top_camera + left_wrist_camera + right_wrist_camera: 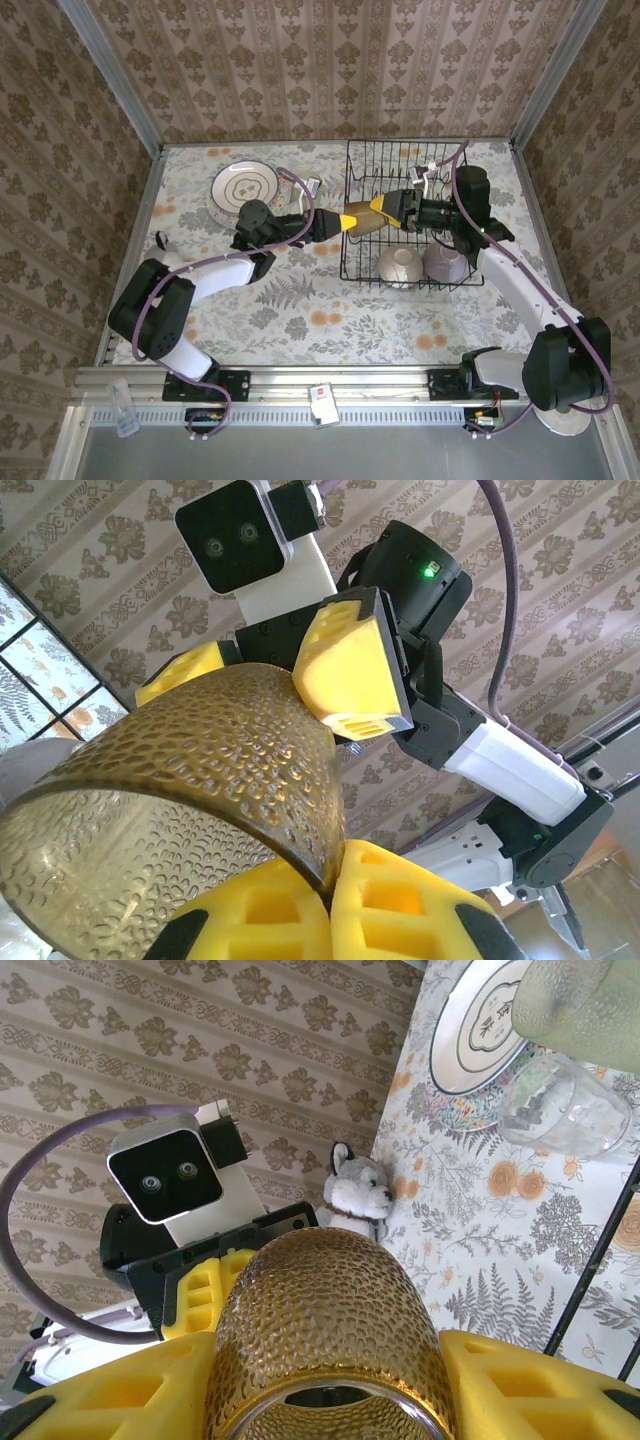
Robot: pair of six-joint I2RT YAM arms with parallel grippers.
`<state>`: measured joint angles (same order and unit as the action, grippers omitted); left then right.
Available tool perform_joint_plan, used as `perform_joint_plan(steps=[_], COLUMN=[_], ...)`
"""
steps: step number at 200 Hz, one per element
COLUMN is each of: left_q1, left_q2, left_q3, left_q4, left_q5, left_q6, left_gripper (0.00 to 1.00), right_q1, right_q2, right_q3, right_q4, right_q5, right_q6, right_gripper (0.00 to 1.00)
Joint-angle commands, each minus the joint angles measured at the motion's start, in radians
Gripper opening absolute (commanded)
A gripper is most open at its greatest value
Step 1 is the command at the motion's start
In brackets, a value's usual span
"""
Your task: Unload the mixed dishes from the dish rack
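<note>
Currently, a hand-over is judged to be in hand: the brown dimpled glass cup (360,220) is held on its side in the air, just over the left rim of the dish rack (357,150), which sits toward the far right corner of the table (330,320). The right gripper (388,210) is clamped across the cup's body, one yellow pad on each side. The left gripper (333,222) is closed narrowly on the cup's wall at the rim — a thin pinch, as seen from the left wrist.

To do this well, the right fingers should be opened only once the left pinch is firm, since smooth glass held by its edge can swing or slip. The right arm is best withdrawn straight back, clear of the tines, and the cup set upright on bare table. A cream bowl (398,266) and a lavender bowl (446,262) lie at the rack's near edge.

Printed characters are seen at the centre of the white plate (480,1030) near the far left corner — too small to be read.
</note>
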<state>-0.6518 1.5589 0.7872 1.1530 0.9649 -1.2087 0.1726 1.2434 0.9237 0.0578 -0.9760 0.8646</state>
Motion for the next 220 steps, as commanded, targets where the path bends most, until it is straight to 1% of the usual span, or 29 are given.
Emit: perform_joint_plan(steps=[1,25,39,49,105,131,160,172,180,194,204,209,220], left_q1=[-0.029,-0.028,-0.028,-0.028,-0.02,-0.013,0.01,0.025,0.036,0.051,0.057,0.059,0.058], left_q2=[-0.005,-0.002,0.0,0.002,0.026,0.031,0.008,-0.02,-0.047,-0.115,-0.178,-0.208,-0.272], left_q3=[0.053,0.052,0.051,0.052,0.063,0.079,0.091,0.096,0.108,0.129,0.15,0.168,0.231], left_q4=[0.105,0.105,0.105,0.104,0.098,0.083,-0.005,-0.108,-0.231,-0.466,-0.641,-0.756,-1.03], left_q5=[0.02,0.017,0.017,0.017,0.015,0.019,0.018,0.013,0.009,-0.02,-0.06,-0.088,-0.196], left_q6=[-0.006,-0.006,-0.007,-0.005,-0.01,-0.008,0.032,0.079,0.14,0.283,0.397,0.462,0.624], left_gripper=[0.0,0.0,0.0,0.0,0.0,0.0,0.0,0.0,0.0,0.0,0.0,0.0,0.0], right_q1=[0.005,0.005,0.005,0.005,0.005,0.005,0.004,0.005,0.005,0.005,0.006,0.007,0.007], right_q2=[0.008,0.007,0.004,0.001,-0.052,-0.082,-0.138,-0.171,-0.194,-0.235,-0.259,-0.269,-0.285], right_q3=[-0.029,-0.033,-0.034,-0.033,-0.034,-0.019,0.001,0.008,0.018,0.026,0.032,0.034,0.036], right_q4=[-0.01,-0.005,-0.004,0.003,0.009,-0.048,-0.152,-0.197,-0.236,-0.275,-0.294,-0.304,-0.321], right_q5=[0.04,0.034,0.03,0.023,0.006,0.024,0.105,0.158,0.197,0.248,0.269,0.278,0.296], right_q6=[-0.023,-0.021,-0.022,-0.021,-0.025,-0.065,-0.127,-0.155,-0.176,-0.203,-0.216,-0.223,-0.233], right_gripper=[0.36,0.38,0.42,0.46,1.0,1.0,1.0,1.0,1.0,1.0,1.0,1.0,1.0])
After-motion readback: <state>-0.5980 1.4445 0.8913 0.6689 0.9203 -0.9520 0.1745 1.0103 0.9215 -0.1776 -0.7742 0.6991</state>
